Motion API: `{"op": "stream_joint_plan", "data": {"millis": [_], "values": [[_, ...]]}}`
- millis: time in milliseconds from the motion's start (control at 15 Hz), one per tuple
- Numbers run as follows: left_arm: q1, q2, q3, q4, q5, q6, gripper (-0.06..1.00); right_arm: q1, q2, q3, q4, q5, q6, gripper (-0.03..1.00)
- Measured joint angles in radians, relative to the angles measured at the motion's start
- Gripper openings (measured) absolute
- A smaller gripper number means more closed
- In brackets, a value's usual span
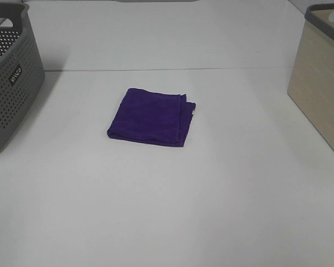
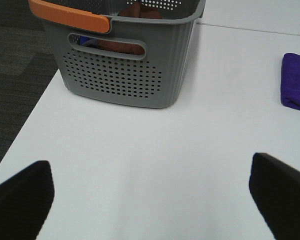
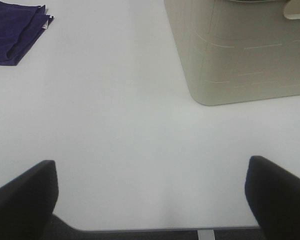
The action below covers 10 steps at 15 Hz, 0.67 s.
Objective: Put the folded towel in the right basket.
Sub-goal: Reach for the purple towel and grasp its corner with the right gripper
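A folded purple towel (image 1: 151, 116) lies flat on the white table (image 1: 167, 211) near the middle. It also shows at the edge of the left wrist view (image 2: 296, 82) and in a corner of the right wrist view (image 3: 15, 30). The right basket (image 1: 320, 83) is beige with a grey rim, at the table's right edge; the right wrist view shows its wall (image 3: 240, 50). My left gripper (image 2: 150, 200) is open and empty, well away from the towel. My right gripper (image 3: 150, 197) is open and empty near the table's front edge. Neither gripper shows in the exterior high view.
A grey perforated basket (image 1: 8, 72) stands at the table's left edge. In the left wrist view it (image 2: 125, 60) has an orange handle (image 2: 70, 15) and holds some items. Dark floor (image 2: 15, 75) lies beyond the table's left side.
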Motion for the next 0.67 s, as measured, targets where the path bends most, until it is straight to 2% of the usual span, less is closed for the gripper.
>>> {"op": "stream_joint_plan", "data": {"millis": [667], "values": [[0.0,0.0,0.0,0.0,0.0,0.0,0.99,0.0,0.0,0.0,0.0,0.0,0.0,0.98]]}}
